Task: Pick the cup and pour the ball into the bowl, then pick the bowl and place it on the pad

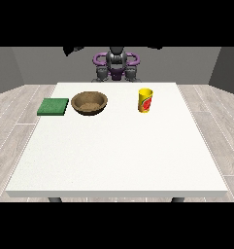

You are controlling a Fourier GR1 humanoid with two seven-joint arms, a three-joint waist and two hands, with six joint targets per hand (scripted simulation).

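From the front, the white table [118, 155] took up most of what I could see, with the robot [116, 65] small behind its far edge. Its arms were raised high, mostly above the top of the view, purple loops at the shoulders and grey blocks lower down, and none of that reached out over the table. I could not make out either hand well enough to tell whether the fingers were spread, pressed together or pinching anything.

Three things stood on the far half of the table, in a loose row. At the view's left lay the green pad [53, 106], flat and square, close to the table's left edge. Just beside it, towards the middle, sat the brown bowl [90, 102], upright, its opening facing up; a narrow strip of white table showed between pad and bowl, so they were apart. Its inside looked speckled brown, and I could not tell whether anything lay in it.

Well apart from the bowl, at the view's right, stood the yellow cup [145, 100], upright, with a red mark on its side. The ball was not visible to me; the cup's wall hid its inside from this angle.

The near half of the table was plain white. Grey plank floor showed round the table, and grey walls stood behind the robot.
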